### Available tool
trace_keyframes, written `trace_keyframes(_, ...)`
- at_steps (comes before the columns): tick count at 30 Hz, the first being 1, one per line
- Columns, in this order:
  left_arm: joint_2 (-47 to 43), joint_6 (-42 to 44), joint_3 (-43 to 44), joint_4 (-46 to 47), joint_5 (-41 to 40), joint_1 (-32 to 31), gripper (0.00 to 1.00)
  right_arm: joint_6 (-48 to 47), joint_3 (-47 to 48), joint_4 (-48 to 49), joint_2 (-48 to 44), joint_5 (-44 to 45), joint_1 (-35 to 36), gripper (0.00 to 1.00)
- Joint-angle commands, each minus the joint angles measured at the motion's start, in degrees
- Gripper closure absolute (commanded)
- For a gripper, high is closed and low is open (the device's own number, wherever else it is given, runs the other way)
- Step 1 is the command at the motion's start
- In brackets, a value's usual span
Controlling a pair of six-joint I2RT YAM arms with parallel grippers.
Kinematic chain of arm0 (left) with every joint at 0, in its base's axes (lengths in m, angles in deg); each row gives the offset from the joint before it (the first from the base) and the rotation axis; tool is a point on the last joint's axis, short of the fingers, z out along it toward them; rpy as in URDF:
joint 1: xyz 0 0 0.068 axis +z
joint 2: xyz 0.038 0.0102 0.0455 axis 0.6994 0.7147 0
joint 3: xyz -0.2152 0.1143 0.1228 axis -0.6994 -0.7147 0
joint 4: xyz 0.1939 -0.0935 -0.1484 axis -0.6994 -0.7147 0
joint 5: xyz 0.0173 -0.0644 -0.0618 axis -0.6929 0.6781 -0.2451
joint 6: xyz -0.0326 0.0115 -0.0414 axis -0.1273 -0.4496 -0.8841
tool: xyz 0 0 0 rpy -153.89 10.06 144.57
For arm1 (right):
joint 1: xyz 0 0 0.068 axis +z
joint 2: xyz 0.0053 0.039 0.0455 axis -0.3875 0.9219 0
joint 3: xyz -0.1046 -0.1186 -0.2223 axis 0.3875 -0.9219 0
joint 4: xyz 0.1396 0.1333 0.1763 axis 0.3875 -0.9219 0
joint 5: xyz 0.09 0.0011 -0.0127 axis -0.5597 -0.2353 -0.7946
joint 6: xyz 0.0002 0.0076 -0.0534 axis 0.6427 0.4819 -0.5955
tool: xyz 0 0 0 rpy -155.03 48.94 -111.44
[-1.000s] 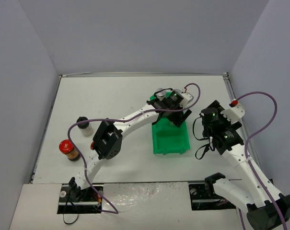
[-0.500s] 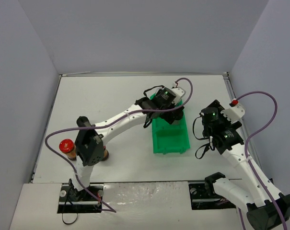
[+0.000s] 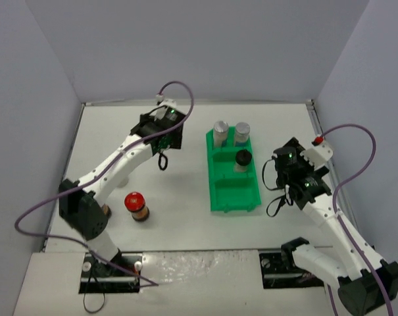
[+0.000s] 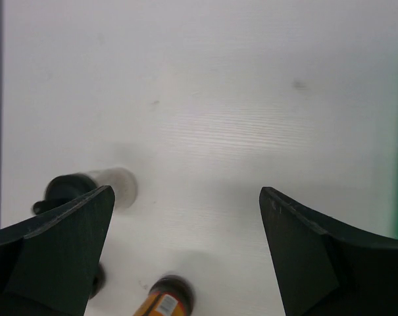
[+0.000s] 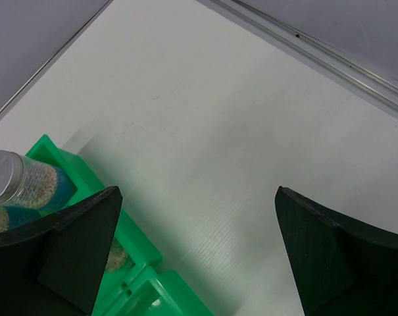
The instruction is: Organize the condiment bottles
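A green tray holds two silver-lidded jars at its far end and a black-lidded jar in front of them. A red-lidded jar stands on the table to the left. My left gripper is open and empty, left of the tray. In the left wrist view it hangs over bare table, with a black-lidded jar and a brown jar below it. My right gripper is open and empty just right of the tray, also seen in the right wrist view.
The left arm's elbow covers the table's left edge, and something brown shows just behind it. Grey walls close in the table on three sides. The tray's near compartments hold nothing. A silver-lidded jar shows in the right wrist view.
My left arm swung from over the tray back to the left. The black-lidded jar now stands in the tray. The right arm has not moved.
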Motion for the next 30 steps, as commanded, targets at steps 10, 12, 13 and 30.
trace_keyframes(10, -12.3, -5.9, -9.4, 0.0, 2.3, 22.1, 0.10, -0.6, 1.3, 5.0, 2.7, -0.4, 0.2, 0.00)
trace_keyframes(12, -12.5, -7.3, -10.6, 0.0, 4.3, 24.3, 0.10, -0.8, 1.5, 5.1, 3.1, -0.7, 0.1, 0.00)
trace_keyframes(13, -12.7, -7.6, -11.6, 0.3, 5.3, 25.2, 0.10, -0.8, 1.5, 5.2, 3.2, -0.9, 0.1, 0.00)
trace_keyframes(30, -12.6, -12.6, -23.0, 4.8, 18.7, 32.9, 0.09, -0.8, 0.4, 6.0, 3.4, -1.9, 0.2, 0.00)
